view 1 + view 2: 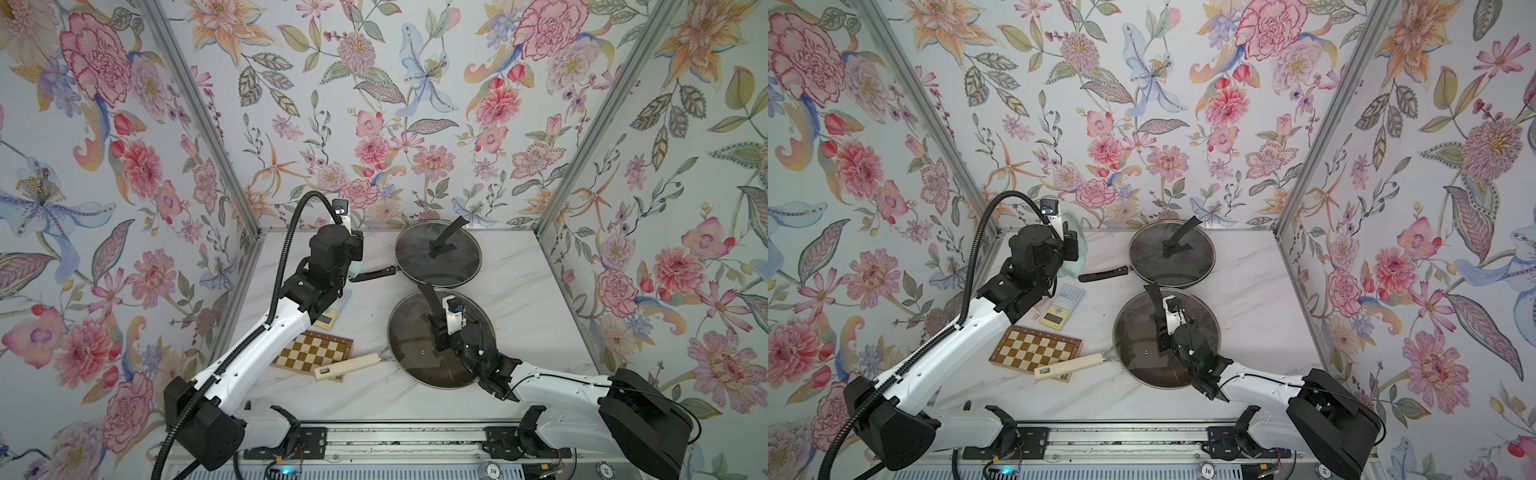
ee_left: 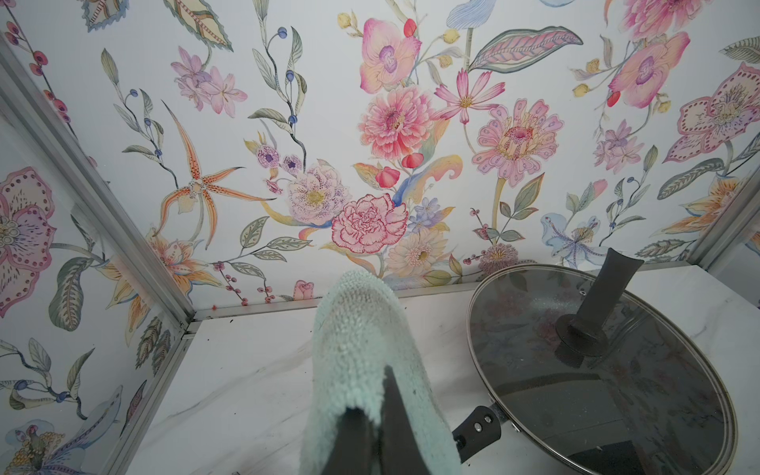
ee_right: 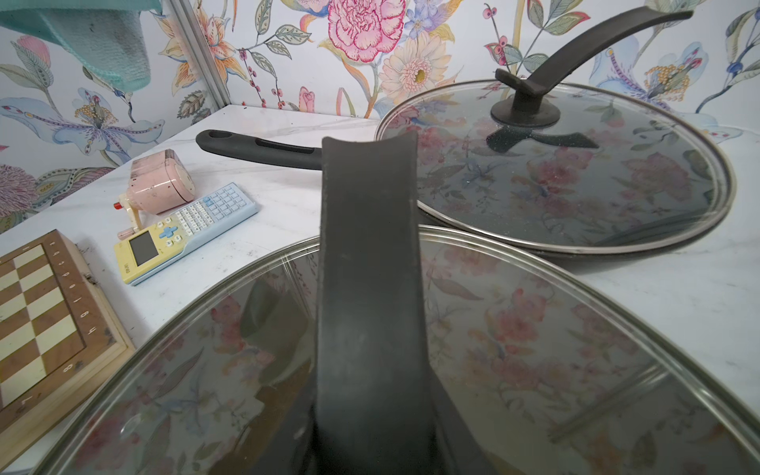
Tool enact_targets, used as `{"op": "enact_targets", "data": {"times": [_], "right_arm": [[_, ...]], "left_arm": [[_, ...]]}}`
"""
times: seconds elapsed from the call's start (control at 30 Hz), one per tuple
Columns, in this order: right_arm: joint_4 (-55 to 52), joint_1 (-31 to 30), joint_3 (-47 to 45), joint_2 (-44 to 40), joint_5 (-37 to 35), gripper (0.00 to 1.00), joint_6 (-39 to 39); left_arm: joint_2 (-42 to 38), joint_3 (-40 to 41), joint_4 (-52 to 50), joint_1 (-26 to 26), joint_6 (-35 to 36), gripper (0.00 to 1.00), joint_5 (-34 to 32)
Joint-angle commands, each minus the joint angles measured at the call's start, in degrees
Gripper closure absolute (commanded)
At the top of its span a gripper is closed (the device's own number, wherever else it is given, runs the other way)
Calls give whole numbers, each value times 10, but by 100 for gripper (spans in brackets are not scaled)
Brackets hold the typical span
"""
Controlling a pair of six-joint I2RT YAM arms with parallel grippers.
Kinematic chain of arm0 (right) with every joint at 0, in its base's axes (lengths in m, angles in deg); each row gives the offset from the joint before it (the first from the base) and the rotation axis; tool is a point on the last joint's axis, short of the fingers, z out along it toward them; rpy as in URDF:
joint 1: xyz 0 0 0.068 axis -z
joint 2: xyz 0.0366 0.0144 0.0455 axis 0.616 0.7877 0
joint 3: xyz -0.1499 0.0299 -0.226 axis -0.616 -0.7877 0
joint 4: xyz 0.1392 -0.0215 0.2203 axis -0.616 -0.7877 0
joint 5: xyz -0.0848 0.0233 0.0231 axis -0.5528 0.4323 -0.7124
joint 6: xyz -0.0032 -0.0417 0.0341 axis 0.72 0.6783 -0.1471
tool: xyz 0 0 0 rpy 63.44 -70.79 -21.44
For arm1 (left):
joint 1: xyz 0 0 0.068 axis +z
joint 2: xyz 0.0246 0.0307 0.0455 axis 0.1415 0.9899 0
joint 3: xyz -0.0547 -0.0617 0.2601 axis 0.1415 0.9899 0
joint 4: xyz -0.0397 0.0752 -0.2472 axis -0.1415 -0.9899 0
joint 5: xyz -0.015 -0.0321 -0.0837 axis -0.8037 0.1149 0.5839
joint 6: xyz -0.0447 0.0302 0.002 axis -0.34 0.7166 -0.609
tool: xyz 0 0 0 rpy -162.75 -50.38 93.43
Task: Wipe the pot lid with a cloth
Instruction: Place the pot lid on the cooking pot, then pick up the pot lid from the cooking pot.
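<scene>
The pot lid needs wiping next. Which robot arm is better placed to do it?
Left. The left gripper is shut on the cloth, held up off the table. The right gripper is busy, shut on the handle of the near lid.

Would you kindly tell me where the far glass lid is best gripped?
Probably by its arched black handle, from above, claw closing across the strip's width: it rises clear of the domed glass, which is too wide and smooth.
</scene>
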Motion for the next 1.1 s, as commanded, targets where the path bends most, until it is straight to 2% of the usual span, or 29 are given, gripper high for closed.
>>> {"op": "enact_targets", "data": {"times": [0.0,0.1,0.2,0.37,0.4,0.47,0.67,0.83,1.07], "right_arm": [[81,5,2,-2,8,97,-10],[66,7,4,-9,5,65,-6],[18,6,26,-27,2,53,3],[-131,8,125,-52,-14,13,22],[-142,8,139,-54,-23,1,21],[-161,8,166,-56,-50,1,5],[-215,-1,249,-61,-51,1,-62],[-310,-20,340,-34,-68,1,-124],[-303,-79,385,12,-73,1,-215]], "left_arm": [[-4,-11,-8,3,1,100,5],[-3,-13,-8,3,4,100,4],[-1,-17,-10,4,8,100,5],[3,-21,-6,4,10,100,17],[3,-22,-4,4,12,100,20],[6,-23,-1,4,15,100,28],[1,-14,12,5,23,100,48],[-3,-15,24,8,31,100,90],[-3,-11,49,16,28,100,126]]}}
